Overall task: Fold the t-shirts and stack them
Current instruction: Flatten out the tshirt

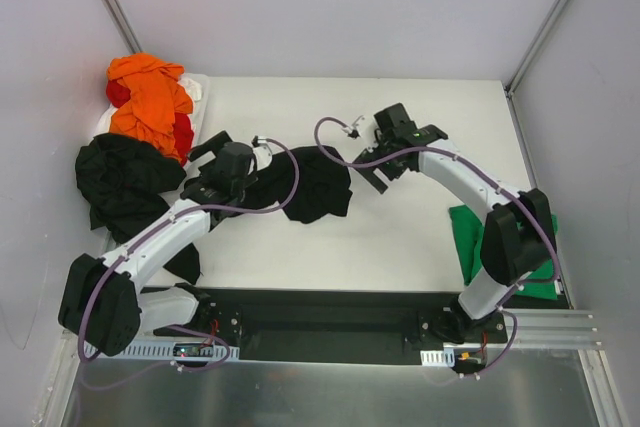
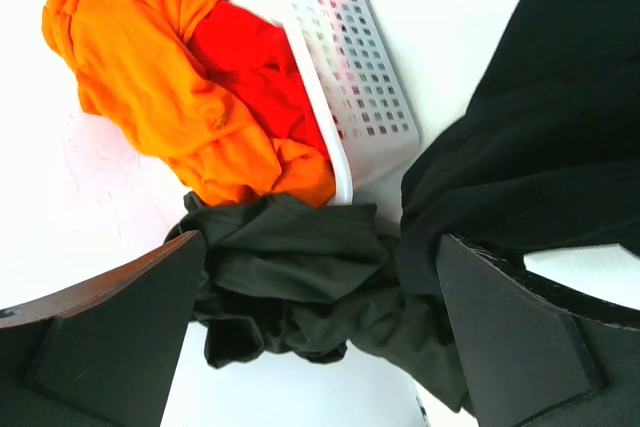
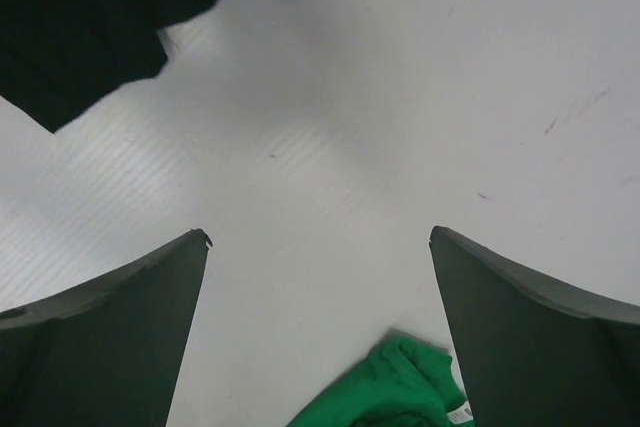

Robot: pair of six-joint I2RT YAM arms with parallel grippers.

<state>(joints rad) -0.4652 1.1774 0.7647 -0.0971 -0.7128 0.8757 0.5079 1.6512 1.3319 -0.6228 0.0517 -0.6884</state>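
From above, the left gripper (image 1: 203, 162) reaches toward the far left corner of the table (image 1: 400, 237). There a white basket (image 1: 201, 87) is heaped with an orange t-shirt (image 1: 150, 97) and a red t-shirt (image 1: 184, 133). A crumpled black t-shirt (image 1: 120, 182) lies beside the basket, just left of that gripper. A spread black t-shirt (image 1: 320, 187) lies mid-table between the two grippers, its left part under the left wrist. The right gripper (image 1: 383, 159) hangs just beside that shirt's right edge. A green t-shirt (image 1: 466, 232) lies well apart at the near right, partly behind the right arm.

From the left wrist, the left gripper (image 2: 320, 247) has its jaws spread wide. The crumpled black t-shirt (image 2: 300, 287) is bunched right between them, below the fingertips, not pinched. Past it, the orange t-shirt (image 2: 150, 67) and red t-shirt (image 2: 260, 77) spill over the white basket (image 2: 365, 77). Smooth black cloth (image 2: 550, 127) fills the right side down to the right finger; I cannot tell which shirt it belongs to.

From the right wrist, the right gripper (image 3: 320, 237) is also spread wide, with mostly bare table (image 3: 400, 97) between the jaws. A corner of the spread black t-shirt (image 3: 80, 27) sits up left beyond the left finger. The green t-shirt (image 3: 385, 392) peeks in at the bottom edge between the fingers.
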